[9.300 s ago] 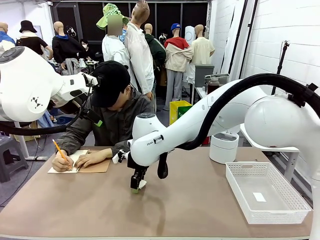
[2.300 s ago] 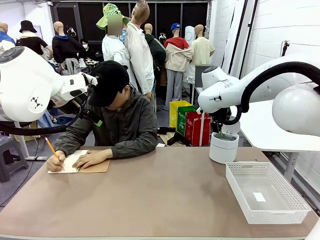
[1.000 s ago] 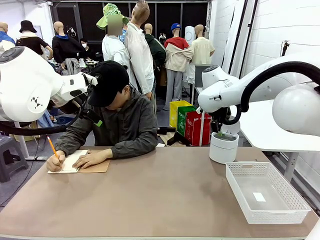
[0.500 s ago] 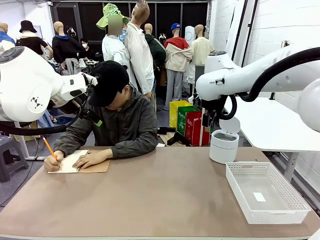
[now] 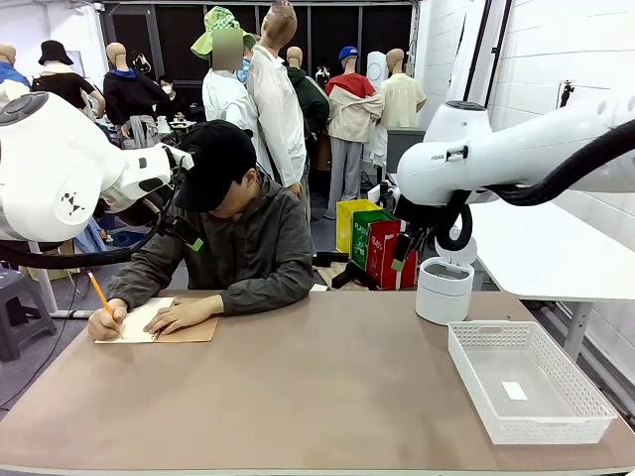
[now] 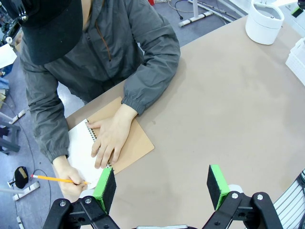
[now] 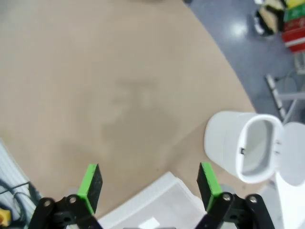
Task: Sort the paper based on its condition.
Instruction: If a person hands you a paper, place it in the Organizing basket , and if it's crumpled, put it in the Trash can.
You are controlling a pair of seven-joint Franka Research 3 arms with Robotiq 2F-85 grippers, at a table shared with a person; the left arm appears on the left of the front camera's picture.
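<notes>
Paper (image 5: pixel 139 317) lies on the notepad (image 5: pixel 194 333) under the person's hand (image 5: pixel 184 314), far left on the worktop (image 5: pixel 327 397). Your open left claw (image 6: pixel 161 179) hangs nearer it; your open right claw (image 7: pixel 148 179) is well apart, rightward.

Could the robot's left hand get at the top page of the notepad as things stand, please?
Probably not yet: the left hand hangs open nearby, but the person's flat hand rests on the page while the writing hand works a pencil on it.
</notes>
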